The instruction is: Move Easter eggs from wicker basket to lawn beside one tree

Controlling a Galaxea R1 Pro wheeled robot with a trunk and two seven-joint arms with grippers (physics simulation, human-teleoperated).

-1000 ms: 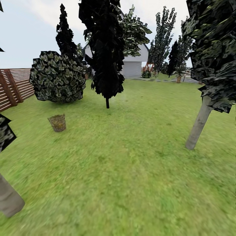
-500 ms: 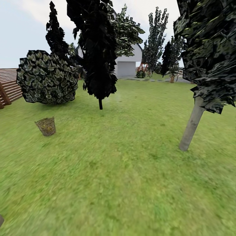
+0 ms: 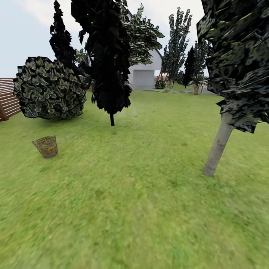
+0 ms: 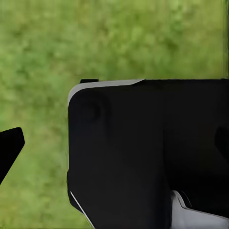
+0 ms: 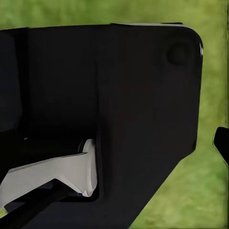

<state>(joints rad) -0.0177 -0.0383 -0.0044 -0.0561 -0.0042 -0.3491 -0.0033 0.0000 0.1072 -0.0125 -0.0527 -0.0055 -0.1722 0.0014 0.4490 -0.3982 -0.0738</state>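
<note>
Since a second ago my head has swung, so the whole scene slid toward nine o'clock: the wicker basket [image 3: 45, 146] now sits near the left edge of my head view, and the pale trunk that stood close at seven o'clock has left the picture. That basket stands upright on the lawn [image 3: 134, 209] at about nine o'clock, well apart from everything else; I cannot make out any eggs inside it from here. A round leafy bush [image 3: 48, 89] is beyond it at ten o'clock, with a strip of brown fence [image 3: 8, 98] just past that. At twelve o'clock stands a dark-trunked tree [image 3: 111, 67], and at three o'clock the tree [image 3: 218, 147] with the pale grey trunk leans under blocky dark foliage. A grey house [image 3: 144, 73] lies far off behind. My wrist views show black housing over blurred grass, and I cannot tell whether either claw is clenched or released.
</note>
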